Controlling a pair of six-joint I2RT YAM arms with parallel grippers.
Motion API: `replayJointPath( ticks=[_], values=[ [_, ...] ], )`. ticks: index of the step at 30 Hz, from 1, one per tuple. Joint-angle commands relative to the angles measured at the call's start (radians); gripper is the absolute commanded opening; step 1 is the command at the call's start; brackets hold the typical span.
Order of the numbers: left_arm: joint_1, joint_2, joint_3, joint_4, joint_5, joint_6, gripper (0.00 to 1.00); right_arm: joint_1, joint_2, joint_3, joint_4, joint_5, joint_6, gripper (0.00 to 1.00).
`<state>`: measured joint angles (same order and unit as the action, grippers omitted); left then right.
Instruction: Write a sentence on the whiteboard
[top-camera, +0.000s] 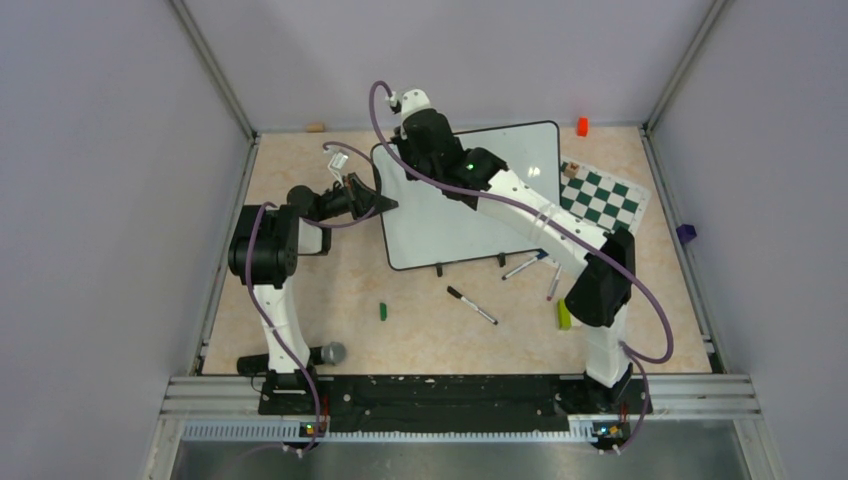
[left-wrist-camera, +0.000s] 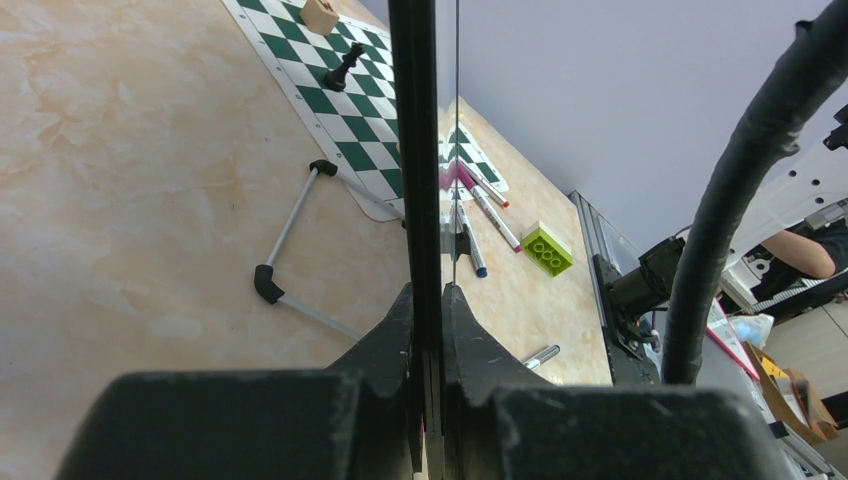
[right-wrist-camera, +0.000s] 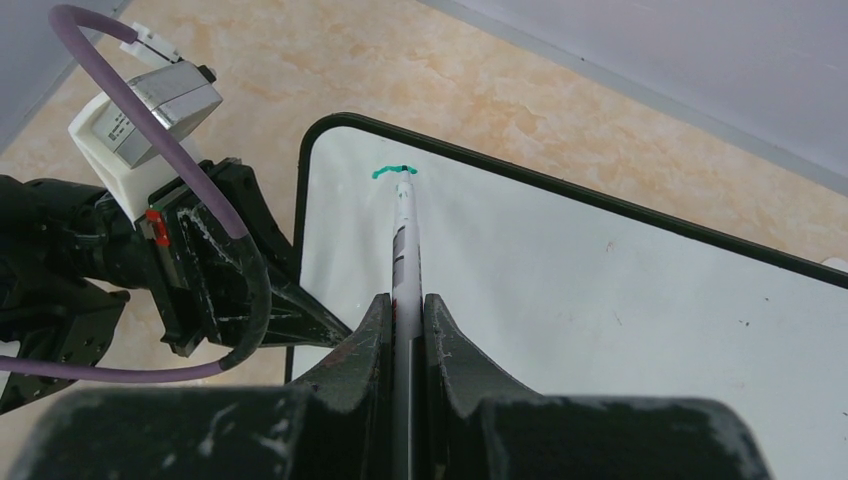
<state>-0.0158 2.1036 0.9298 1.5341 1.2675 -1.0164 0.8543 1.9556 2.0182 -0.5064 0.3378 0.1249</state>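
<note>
The whiteboard (top-camera: 470, 215) lies tilted on the table, with a glossy white face (right-wrist-camera: 600, 320) and a thin black frame (left-wrist-camera: 413, 120). My left gripper (top-camera: 390, 206) is shut on its left edge, and the frame runs straight between the jaws (left-wrist-camera: 428, 292). My right gripper (right-wrist-camera: 405, 297) is shut on a white marker (right-wrist-camera: 405, 235). The marker's tip touches the board near the top-left corner. Of the sentence, only a short teal-green stroke (right-wrist-camera: 392, 170) shows at the tip. From above, the right gripper (top-camera: 408, 148) hangs over that corner.
A green-and-white chess mat (top-camera: 603, 198) lies right of the board, with a black piece (left-wrist-camera: 343, 68) and a wooden block (left-wrist-camera: 320, 15) on it. Loose markers (top-camera: 471, 305) (top-camera: 522, 266), a green cap (top-camera: 382, 311) and a lime brick (top-camera: 563, 315) lie near the front. An orange block (top-camera: 582, 126) is at the back.
</note>
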Motion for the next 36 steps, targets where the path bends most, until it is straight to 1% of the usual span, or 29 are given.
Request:
replayJointPath(
  ticks=[1,24,36],
  values=[
    [-0.032,0.024,-0.007,0.084,0.171,0.129,0.0,-0.006,-0.001,0.046,0.011,-0.01,-0.002,0.0],
    [-0.034,0.022,-0.008,0.084,0.171,0.13,0.0,-0.006,0.05,0.065,0.01,0.003,-0.01,0.0],
    [-0.033,0.022,-0.008,0.084,0.171,0.13,0.0,-0.006,0.041,0.059,-0.033,0.007,-0.006,0.0]
  ],
)
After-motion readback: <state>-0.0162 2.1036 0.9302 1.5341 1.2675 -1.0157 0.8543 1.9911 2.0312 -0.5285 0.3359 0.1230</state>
